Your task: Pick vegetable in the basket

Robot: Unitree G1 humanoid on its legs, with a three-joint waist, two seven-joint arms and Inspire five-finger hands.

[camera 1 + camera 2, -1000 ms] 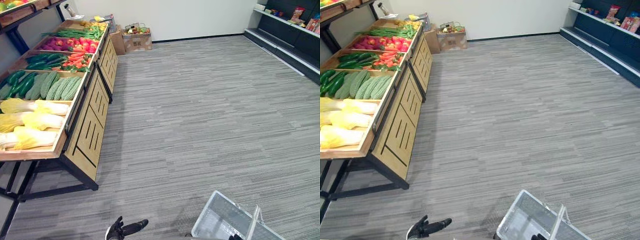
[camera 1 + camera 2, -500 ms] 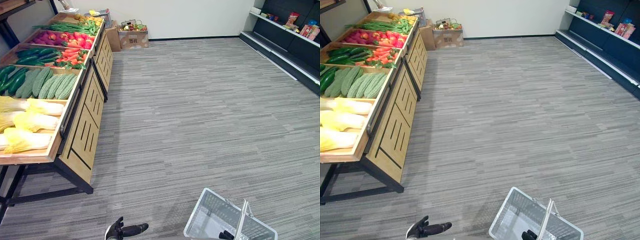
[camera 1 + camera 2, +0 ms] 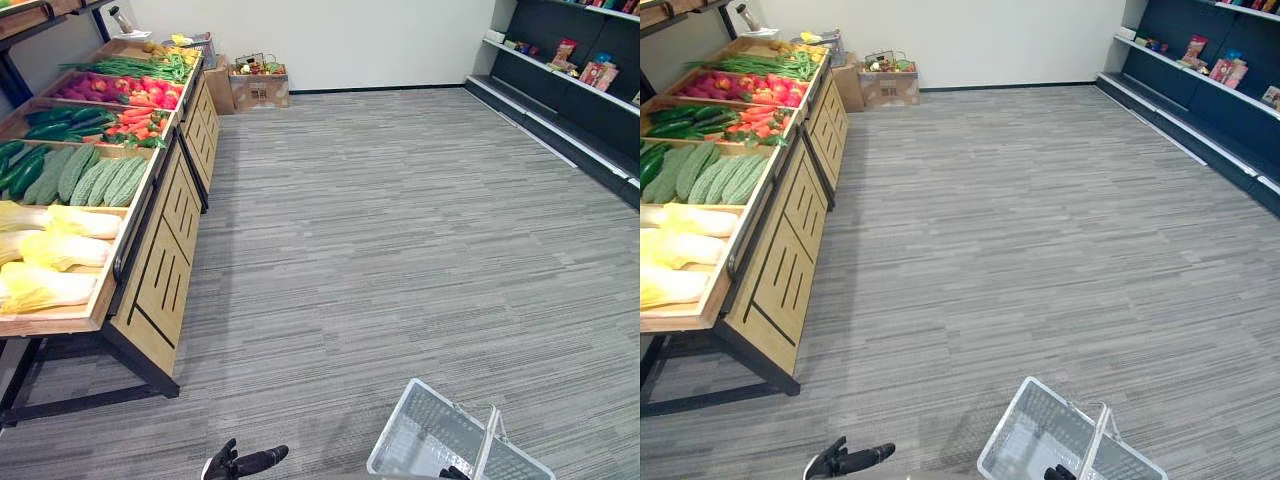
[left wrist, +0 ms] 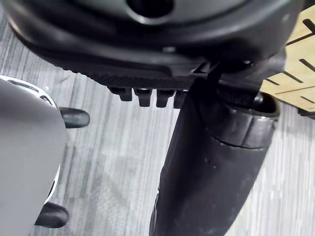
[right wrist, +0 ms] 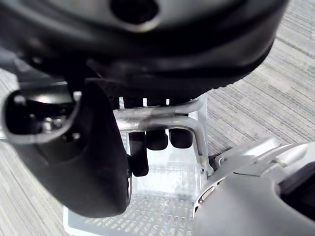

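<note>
Head view shifted since half a second ago, right hand (image 5: 93,162) still curled round basket handle (image 5: 157,112), basket (image 3: 420,430) lower right, left hand (image 3: 245,463) bottom centre-left, fingers straight, vegetables (image 3: 95,180) in wooden stand (image 3: 165,270) at left, well apart from basket, floor (image 3: 400,220) between, shelves (image 3: 570,90) upper right

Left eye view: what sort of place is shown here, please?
Most likely a grocery shop, or a mock-up of one. A wooden produce stand holds cabbages and green gourds in compartments, dark wall shelves carry packets, and the right hand holds a shopping basket by its handle.
</note>
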